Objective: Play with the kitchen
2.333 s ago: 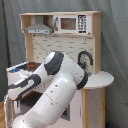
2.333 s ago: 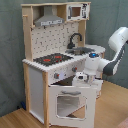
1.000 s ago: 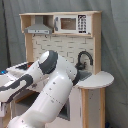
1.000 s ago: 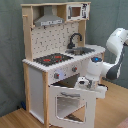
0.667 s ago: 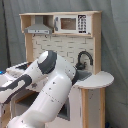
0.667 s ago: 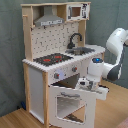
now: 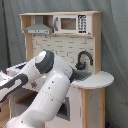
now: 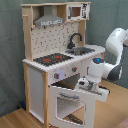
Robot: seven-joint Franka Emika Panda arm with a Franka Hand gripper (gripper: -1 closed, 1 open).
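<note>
Behind everything you see a dark grey-green curtain (image 8: 12,60) hanging in soft folds; it fills the background in both exterior views, and in the first exterior view it (image 7: 115,45) reads as a plainer grey. In the second exterior view you also get a light wooden floor (image 8: 20,120) at the bottom, running up to the foot of that curtain.

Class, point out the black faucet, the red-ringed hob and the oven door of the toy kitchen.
faucet (image 8: 75,38), second exterior view, top of its arch.
hob (image 8: 53,59), second exterior view, dark surface between the rings.
oven door (image 8: 61,90), second exterior view, white upper frame.
</note>
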